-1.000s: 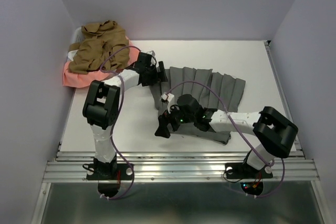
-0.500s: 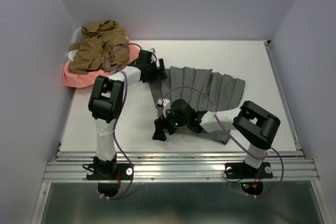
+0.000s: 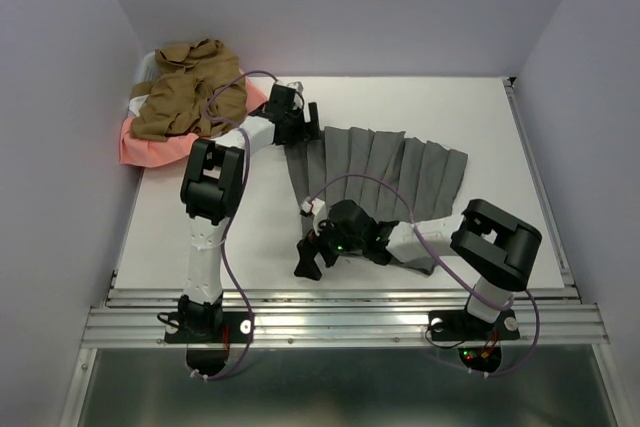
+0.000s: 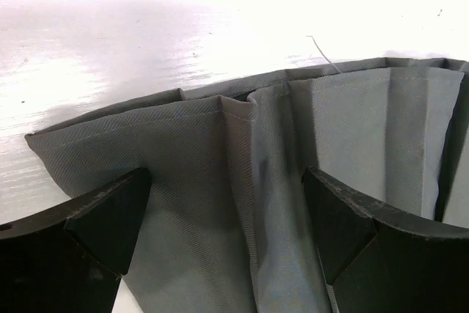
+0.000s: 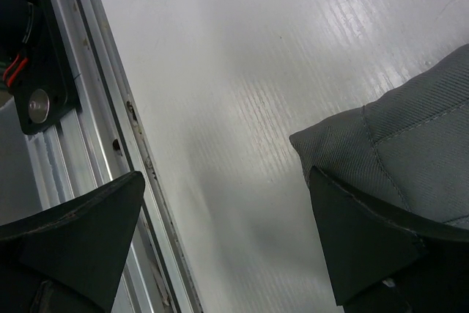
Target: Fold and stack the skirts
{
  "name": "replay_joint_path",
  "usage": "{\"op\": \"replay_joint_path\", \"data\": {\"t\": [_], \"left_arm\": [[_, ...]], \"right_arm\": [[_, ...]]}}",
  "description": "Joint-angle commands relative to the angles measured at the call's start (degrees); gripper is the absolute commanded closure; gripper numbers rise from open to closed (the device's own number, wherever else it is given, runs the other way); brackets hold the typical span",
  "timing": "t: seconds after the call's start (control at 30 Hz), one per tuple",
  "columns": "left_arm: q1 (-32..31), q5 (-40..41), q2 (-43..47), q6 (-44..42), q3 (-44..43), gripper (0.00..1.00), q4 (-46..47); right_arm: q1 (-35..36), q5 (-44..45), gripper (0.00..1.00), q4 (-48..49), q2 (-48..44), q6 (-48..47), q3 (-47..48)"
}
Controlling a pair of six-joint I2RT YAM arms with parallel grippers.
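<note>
Both pairs of jaws stand wide open. My left gripper (image 4: 226,199) straddles the pleated grey skirt's (image 4: 183,137) seamed edge. My right gripper (image 5: 226,181) has bare table (image 5: 220,71) between its jaws, with the skirt's corner beside one jaw.

Left gripper (image 3: 302,131) shifted toward the far edge of the table (image 3: 250,232), now set over the far-left corner of the grey skirt (image 3: 395,172). Left elbow (image 3: 212,182) raised and brought in toward that gripper. Right gripper (image 3: 308,259) carried toward the table's near edge, just off the skirt's near-left corner. Right elbow (image 3: 497,242) drawn leftward. More of the skirt's left edge uncovered.
</note>
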State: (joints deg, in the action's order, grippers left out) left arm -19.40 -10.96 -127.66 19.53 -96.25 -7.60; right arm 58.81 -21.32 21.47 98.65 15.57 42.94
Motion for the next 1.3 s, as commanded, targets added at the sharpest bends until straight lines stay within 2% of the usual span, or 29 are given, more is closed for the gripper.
{"op": "replay_joint_path", "data": {"t": [0.0, 0.17, 0.4, 0.5, 0.6, 0.7, 0.77, 0.8, 0.87, 0.9, 0.97, 1.0, 1.03, 1.1, 1.2, 1.27], "left_arm": [[0.59, 1.03, 0.72, -1.51, 3.94, 0.01, -4.63], [0.50, 1.55, 9.76, -1.60, 7.12, 0.01, -4.27], [0.33, -4.58, 21.74, -1.25, 8.79, 0.01, -2.34], [-1.07, -6.35, 26.38, -0.11, 10.98, 0.01, -0.58], [-4.85, -6.62, 29.73, 0.68, 13.35, 0.01, 0.74], [-10.65, -5.56, 32.20, 2.00, 17.30, 0.01, 3.02], [-12.94, -6.17, 33.08, 3.67, 20.03, 0.01, 6.52], [-14.69, -6.53, 33.96, 5.41, 23.09, 0.01, 7.15], [-16.19, -6.88, 35.10, 7.01, 26.01, 0.01, 12.05], [-17.68, -6.79, 35.28, 8.32, 28.28, 0.01, 12.95], [-19.44, -7.66, 35.28, 9.21, 29.71, 0.01, 15.05], [-21.80, -7.93, 34.93, 9.73, 30.76, 0.01, 15.67], [-21.82, -7.85, 34.58, 10.00, 30.94, 0.01, 16.20], [-25.94, -7.94, 33.01, 10.26, 30.77, 0.01, 16.82], [-30.95, -8.11, 30.02, 10.62, 29.98, 0.01, 17.79], [-33.41, -7.68, 27.74, 10.53, 28.66, 0.01, 16.48]], "right_arm": [[1.05, 2.33, 0.00, -8.46, -1.00, -0.45, -0.93], [1.05, 4.61, 0.00, -10.40, -7.84, 0.50, 2.76], [-0.18, 24.18, 0.00, -14.17, -28.23, 6.66, 3.21], [-4.74, 29.04, 0.00, -15.32, -38.13, 7.80, 0.32], [-15.18, 28.19, 0.00, -16.89, -46.67, 8.95, -4.35], [-26.26, 27.12, 0.00, -18.92, -51.26, 8.51, -6.28], [-31.62, 26.42, 0.00, -19.89, -51.45, 8.51, -6.11], [-37.13, 24.33, 0.00, -20.50, -51.02, 8.60, -5.76], [-43.13, 21.86, 0.00, -20.60, -47.51, 10.17, -5.24], [-49.77, 17.76, 0.00, -20.42, -45.76, 12.35, -4.88], [-57.10, 11.34, 0.00, -18.59, -39.20, 14.55, -4.88], [-63.05, 2.17, 0.00, -15.53, -36.37, 15.97, -4.53], [-65.03, -2.02, 0.00, -14.02, -33.64, 15.98, -4.09], [-66.01, -5.48, 0.00, -11.29, -26.25, 15.72, -2.95], [-66.01, 0.74, 0.00, -10.05, -19.39, 11.42, -0.23], [-66.01, 1.55, 0.00, -9.70, -16.84, 8.70, 1.35]]}}
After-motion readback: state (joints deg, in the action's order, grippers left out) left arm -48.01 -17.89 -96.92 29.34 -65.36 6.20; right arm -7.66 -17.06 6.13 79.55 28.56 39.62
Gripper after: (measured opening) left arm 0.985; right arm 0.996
